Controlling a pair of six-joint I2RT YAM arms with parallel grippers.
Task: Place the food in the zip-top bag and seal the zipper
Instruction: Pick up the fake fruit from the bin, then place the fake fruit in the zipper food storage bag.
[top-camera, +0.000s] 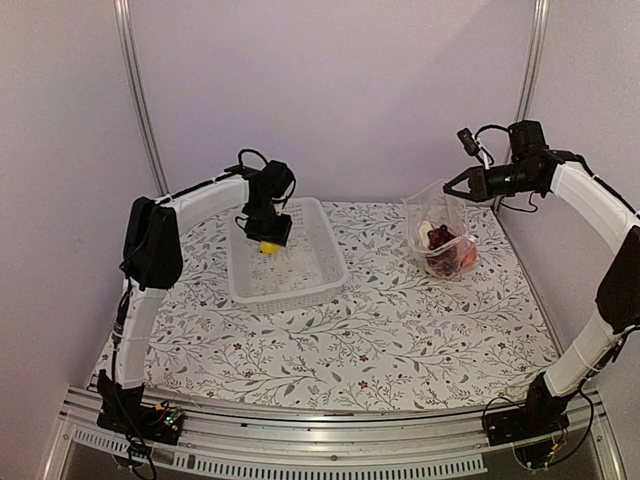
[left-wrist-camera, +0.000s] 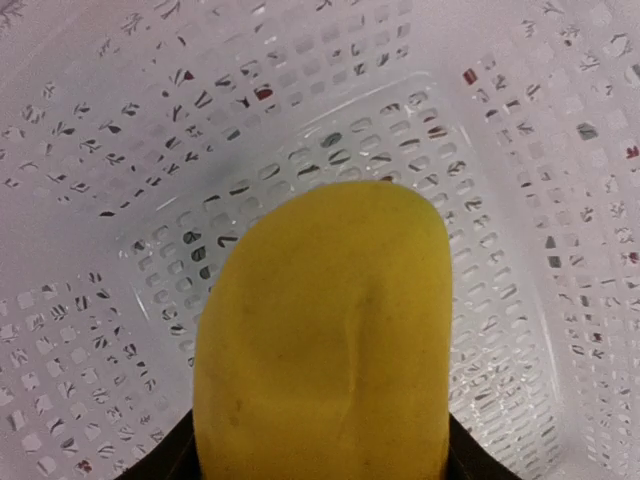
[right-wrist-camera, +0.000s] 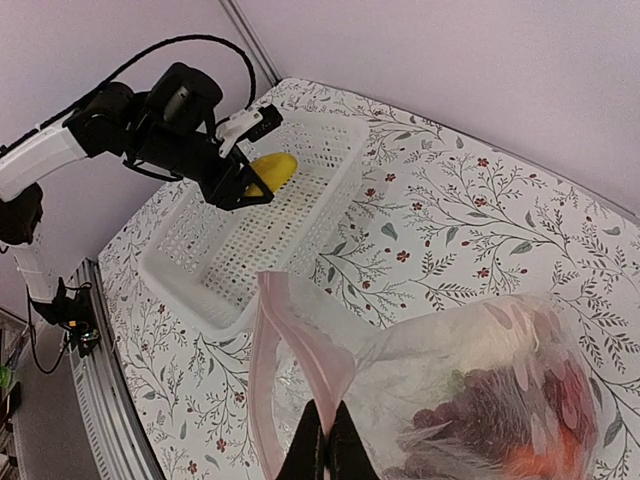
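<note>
I am holding the zip-top bag (top-camera: 447, 215) open at the worktop's (top-camera: 400, 340) far right, with the right end effector (right-wrist-camera: 328, 428) pressed together on its mouth edge by the zipper (right-wrist-camera: 262, 390). The grapes (top-camera: 438, 237) and other pieces are already sitting inside. The left end effector (top-camera: 267, 240) is straddling the yellow food (left-wrist-camera: 325, 340) in the basket (top-camera: 290, 295), though I cannot tell whether it is gripping. Bagging the yellow food and sealing are remaining.

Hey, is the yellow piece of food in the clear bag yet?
No, the yellow food is at the left gripper over the white basket, apart from the clear bag.
</note>
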